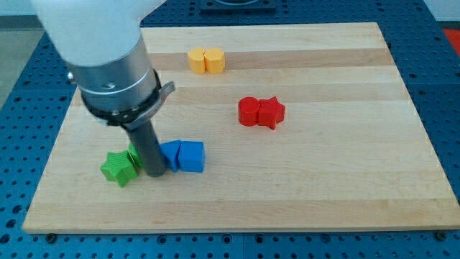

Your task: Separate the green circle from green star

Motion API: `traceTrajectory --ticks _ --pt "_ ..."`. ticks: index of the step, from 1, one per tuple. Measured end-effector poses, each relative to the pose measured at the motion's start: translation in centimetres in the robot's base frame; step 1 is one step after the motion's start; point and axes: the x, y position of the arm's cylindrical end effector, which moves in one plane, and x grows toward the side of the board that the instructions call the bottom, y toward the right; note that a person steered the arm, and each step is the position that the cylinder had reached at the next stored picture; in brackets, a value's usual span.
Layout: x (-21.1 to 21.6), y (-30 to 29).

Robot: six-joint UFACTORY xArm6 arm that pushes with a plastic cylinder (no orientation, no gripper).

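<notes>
The green star (118, 168) lies at the view's lower left on the wooden board (323, 187). A sliver of the green circle (134, 155) shows just right of and above the star, mostly hidden behind my rod. My tip (154, 173) rests on the board right of the star, between the green blocks and the blue blocks. The rod touches or nearly touches the green circle.
Two blue blocks (183, 155) sit side by side right of my tip. A red circle and a red star (261, 112) sit together at the centre right. Two yellow blocks (206, 60) sit together near the view's top.
</notes>
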Motion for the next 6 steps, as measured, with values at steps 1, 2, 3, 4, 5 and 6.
traceTrajectory --ticks 1,2,3,4,5,6 --pt "-0.3 3.1" --pt "-0.3 2.4" --pt "-0.5 -2.6" --pt "-2.3 -7.1" --pt "-5.2 -7.8" --pt "-5.9 -5.2"
